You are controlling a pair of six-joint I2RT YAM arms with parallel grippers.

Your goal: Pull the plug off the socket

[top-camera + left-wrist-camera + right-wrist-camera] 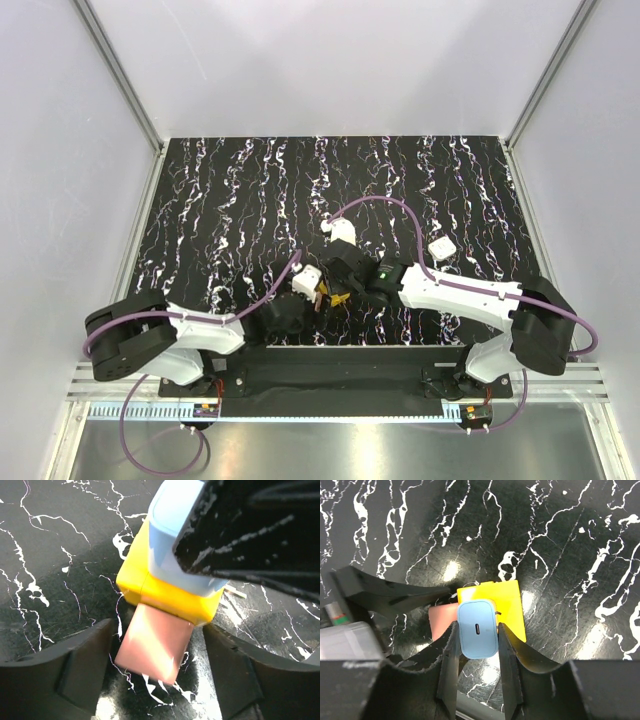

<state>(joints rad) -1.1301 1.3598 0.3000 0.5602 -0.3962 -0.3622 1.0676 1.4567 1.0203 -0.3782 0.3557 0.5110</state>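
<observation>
The socket (165,597) is a bright-yellow cube with a pink face (155,642), and it lies on the black marbled table. My left gripper (157,652) is open: its fingers stand on either side of the pink face with gaps on both sides. A light-blue plug (477,628) sits against the top of the socket (512,605), and my right gripper (477,632) is shut on its two sides. A thin metal pin shows at the plug's edge; I cannot tell if the pins still sit in the socket. From above, both grippers meet at the socket (340,297).
A small white block (441,247) lies on the table just beyond the right arm. Purple cables loop over both arms. White walls with metal posts enclose the table (220,200) on three sides, and a rail (330,378) runs along its near edge.
</observation>
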